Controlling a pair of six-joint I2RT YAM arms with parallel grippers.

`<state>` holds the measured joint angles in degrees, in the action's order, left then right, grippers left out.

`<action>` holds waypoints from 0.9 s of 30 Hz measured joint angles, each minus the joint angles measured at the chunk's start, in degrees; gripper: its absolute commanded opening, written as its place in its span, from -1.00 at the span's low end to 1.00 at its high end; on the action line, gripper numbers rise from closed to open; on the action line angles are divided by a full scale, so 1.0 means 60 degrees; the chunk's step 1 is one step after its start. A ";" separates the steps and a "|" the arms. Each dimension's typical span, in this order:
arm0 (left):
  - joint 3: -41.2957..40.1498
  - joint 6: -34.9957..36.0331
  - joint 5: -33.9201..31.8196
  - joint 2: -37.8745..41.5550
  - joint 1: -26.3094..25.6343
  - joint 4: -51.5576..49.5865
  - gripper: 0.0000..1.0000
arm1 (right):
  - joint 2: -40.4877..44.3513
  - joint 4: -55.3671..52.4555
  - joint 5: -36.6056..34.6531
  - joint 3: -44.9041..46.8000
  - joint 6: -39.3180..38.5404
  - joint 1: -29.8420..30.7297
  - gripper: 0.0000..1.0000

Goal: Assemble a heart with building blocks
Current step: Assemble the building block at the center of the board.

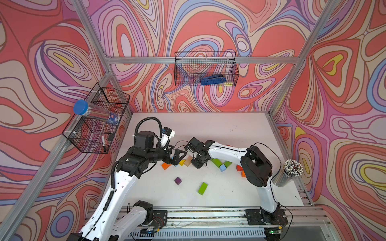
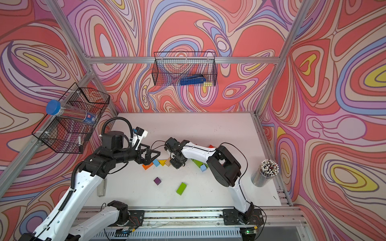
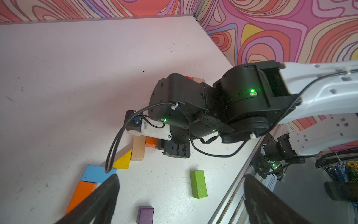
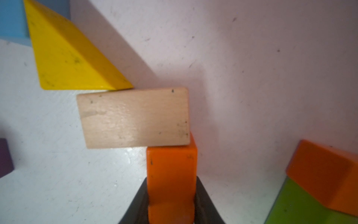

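Note:
A chain of building blocks lies mid-table: orange brick, light blue brick, yellow triangle, then a plain wood brick. My right gripper is shut on an orange block whose far end touches the wood brick's corner. In both top views this gripper points down at the table. My left gripper hovers open and empty just left of it, above the chain; its fingertips frame table with two loose blocks on it. A purple cube and a green brick lie loose nearer the front.
More blocks sit under the right arm: green ones, a light blue cube and orange ones. A cup of pencils stands at the right edge. Wire baskets hang on the walls. A rail runs along the table's front.

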<state>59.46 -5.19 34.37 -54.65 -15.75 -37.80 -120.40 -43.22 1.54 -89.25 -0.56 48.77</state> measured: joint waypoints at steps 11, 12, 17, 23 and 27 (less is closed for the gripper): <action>0.0000 -0.0004 0.0018 -0.0004 0.0000 0.0000 0.99 | -0.0080 0.0073 0.0211 0.0004 0.0138 0.0000 0.36; 0.0000 -0.0004 0.0018 -0.0004 0.0000 0.0000 0.99 | -0.0080 0.0127 0.0222 0.0040 0.0197 0.0000 0.39; 0.0000 -0.0018 0.0022 -0.0004 0.0000 0.0004 0.99 | 0.0346 0.0601 0.0171 0.0834 0.0656 0.0004 0.45; 0.0000 -0.0113 0.0084 -0.0004 0.0000 0.0022 0.99 | 0.1665 0.0772 -0.0302 0.2331 0.2273 0.0022 0.58; 0.0000 -0.0175 0.0168 -0.0004 0.0000 0.0076 0.99 | 0.2892 0.0772 -0.0721 0.3184 0.4204 0.0251 0.68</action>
<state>59.46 -6.24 35.38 -54.68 -15.75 -37.34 -103.04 -38.59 -2.79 -70.15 24.67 50.28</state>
